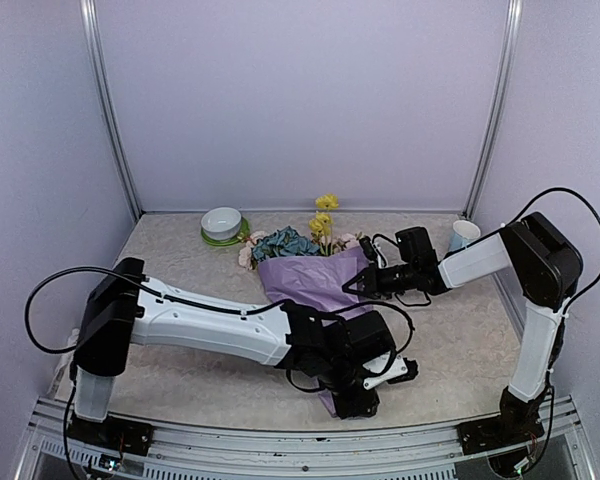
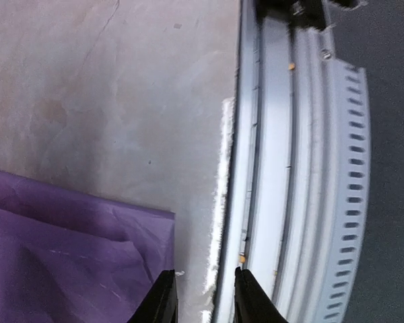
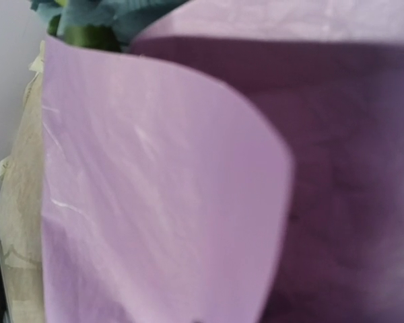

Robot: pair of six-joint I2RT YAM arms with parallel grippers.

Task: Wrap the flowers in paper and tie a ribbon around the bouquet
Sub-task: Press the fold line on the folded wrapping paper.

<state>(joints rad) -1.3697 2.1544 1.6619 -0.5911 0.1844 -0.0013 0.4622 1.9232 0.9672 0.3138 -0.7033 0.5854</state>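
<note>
the left claw (image 2: 205, 301) is seen with its fingers a little apart and nothing between them, just beside a corner of the paper (image 2: 60, 262) at the table (image 2: 87, 101) edge. the right claw (image 1: 352, 285) is closed against the paper's side; whether paper is pinched cannot be told. the flowers (image 1: 285, 243) are wrapped in it, heads pointed away.

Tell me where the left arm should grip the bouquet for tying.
Best grip the bouquet at its narrow near end, where the lilac paper tapers, coming from above with jaws across it; the wide far end is loose paper and flower heads.
</note>
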